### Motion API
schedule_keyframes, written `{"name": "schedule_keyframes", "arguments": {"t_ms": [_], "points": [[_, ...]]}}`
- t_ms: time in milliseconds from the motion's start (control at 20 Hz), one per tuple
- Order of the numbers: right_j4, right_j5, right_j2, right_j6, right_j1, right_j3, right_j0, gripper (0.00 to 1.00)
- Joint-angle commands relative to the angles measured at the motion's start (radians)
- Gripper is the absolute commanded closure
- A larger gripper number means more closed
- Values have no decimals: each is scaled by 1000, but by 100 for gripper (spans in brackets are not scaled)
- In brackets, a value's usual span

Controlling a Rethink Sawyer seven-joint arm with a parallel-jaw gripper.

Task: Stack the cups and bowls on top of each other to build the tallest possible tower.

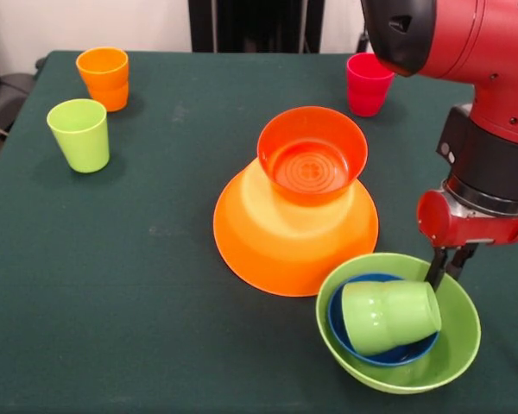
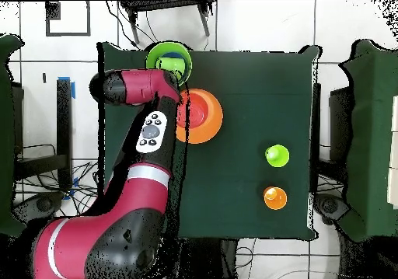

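A very large orange bowl (image 1: 276,246) (image 2: 210,133) lies upside down at the table's middle. A small red-orange bowl (image 1: 312,155) (image 2: 204,110) stands upright on it. To its near right, a light green bowl (image 1: 453,345) (image 2: 153,58) holds a small blue bowl (image 1: 338,326). A green cup (image 1: 388,315) lies on its side in the blue bowl. My gripper (image 1: 449,269) is at the green bowl's far right rim, its jaws close together across the rim. A lime green cup (image 1: 79,134) (image 2: 277,155), an orange cup (image 1: 104,78) (image 2: 275,197) and a red-pink cup (image 1: 369,84) stand apart. The purple bowl and the pale yellow cup are out of view.
The dark green table (image 1: 155,328) (image 2: 256,81) carries everything. The lime and orange cups stand at the far left in the front view, and the red-pink cup at the far right, behind my arm (image 1: 492,129). In the overhead view my arm (image 2: 151,132) covers the gripper.
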Motion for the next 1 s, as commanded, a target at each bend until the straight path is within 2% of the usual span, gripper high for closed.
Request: {"name": "schedule_keyframes", "arguments": {"t_ms": [50, 250, 500, 1000], "points": [[-25, 191, 104, 57, 13, 23, 6, 100], [-31, 263, 85, 40, 5, -42, 5, 100], [-31, 410, 62, 20, -22, -135, 1, 100], [-16, 654, 52, 13, -20, -327, -17, 100]]}}
